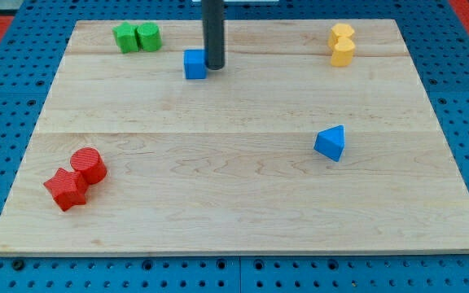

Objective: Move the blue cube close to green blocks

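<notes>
The blue cube (195, 64) sits near the view's top, left of centre. My tip (214, 66) touches or nearly touches its right side. Two green blocks lie further to the left at the top: a star-like green block (125, 37) and a green cylinder (148, 37), side by side. A gap of bare board separates the blue cube from the green cylinder.
A blue triangular block (330, 143) lies right of centre. Two yellow blocks (342, 44) stand together at the top right. A red cylinder (89, 165) and a red star-like block (65, 189) sit at the bottom left. The wooden board (234, 220) rests on a blue pegboard.
</notes>
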Controlling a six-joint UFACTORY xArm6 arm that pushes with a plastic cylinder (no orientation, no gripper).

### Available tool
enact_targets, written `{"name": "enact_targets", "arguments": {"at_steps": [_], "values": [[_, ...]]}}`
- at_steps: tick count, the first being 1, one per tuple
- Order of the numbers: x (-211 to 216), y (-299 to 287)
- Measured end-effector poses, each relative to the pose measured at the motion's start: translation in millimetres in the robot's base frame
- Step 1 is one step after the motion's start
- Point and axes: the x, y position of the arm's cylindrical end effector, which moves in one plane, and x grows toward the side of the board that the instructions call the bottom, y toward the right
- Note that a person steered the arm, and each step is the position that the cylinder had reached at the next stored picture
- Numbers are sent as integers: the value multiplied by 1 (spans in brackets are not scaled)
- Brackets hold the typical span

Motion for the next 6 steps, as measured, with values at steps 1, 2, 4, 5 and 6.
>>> {"name": "enact_targets", "arguments": {"at_steps": [1,2,4,5,6], "values": [[2,-19],[13,-24],[11,-88],[-2,-100],[-6,-57]]}}
